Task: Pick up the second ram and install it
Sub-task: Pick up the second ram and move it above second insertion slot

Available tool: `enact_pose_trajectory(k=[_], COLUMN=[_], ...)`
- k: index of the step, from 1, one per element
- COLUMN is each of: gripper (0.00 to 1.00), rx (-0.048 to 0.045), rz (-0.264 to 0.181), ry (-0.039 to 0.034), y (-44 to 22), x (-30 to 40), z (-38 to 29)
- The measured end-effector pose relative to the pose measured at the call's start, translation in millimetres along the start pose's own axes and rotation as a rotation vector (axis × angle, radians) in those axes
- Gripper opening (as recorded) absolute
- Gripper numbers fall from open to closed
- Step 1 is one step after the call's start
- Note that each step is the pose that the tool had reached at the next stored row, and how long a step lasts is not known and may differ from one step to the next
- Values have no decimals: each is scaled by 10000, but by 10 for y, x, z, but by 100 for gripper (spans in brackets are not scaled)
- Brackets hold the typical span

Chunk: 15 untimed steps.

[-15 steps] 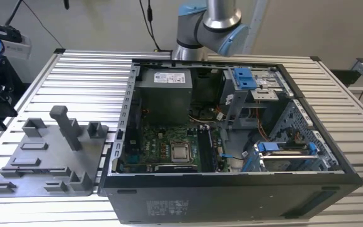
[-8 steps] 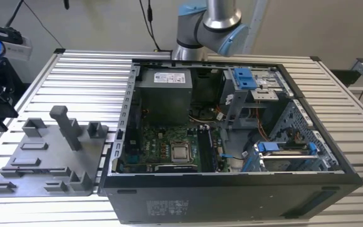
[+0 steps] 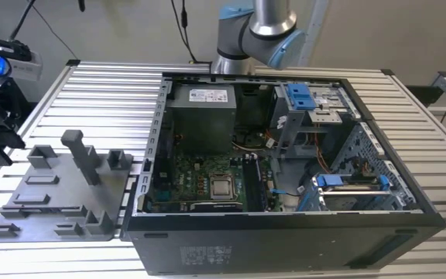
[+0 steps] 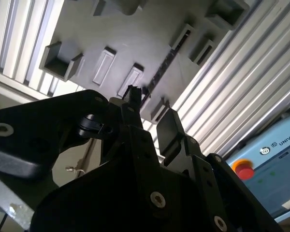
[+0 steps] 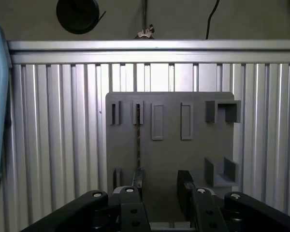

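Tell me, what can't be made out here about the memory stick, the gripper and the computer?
Memory stick: first wrist view, seen edge-on as a thin dark line in the grey tray; its face is unseen, and one end is hidden behind the open gripper.
Computer board: exterior view, too small and dark to tell whether any memory slot is filled.
Arm: exterior view, cut off by the top edge.
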<state>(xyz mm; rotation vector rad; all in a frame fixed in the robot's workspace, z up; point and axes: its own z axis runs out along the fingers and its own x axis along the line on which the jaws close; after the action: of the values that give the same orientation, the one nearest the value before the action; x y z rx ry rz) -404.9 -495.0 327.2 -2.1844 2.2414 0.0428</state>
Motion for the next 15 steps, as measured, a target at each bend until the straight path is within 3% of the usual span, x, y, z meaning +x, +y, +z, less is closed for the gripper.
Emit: enact_pose_trajectory(k=[15], gripper=[42], rx=[80], rz=[-44], ry=[0], y=[-3], x=[8], z=[228])
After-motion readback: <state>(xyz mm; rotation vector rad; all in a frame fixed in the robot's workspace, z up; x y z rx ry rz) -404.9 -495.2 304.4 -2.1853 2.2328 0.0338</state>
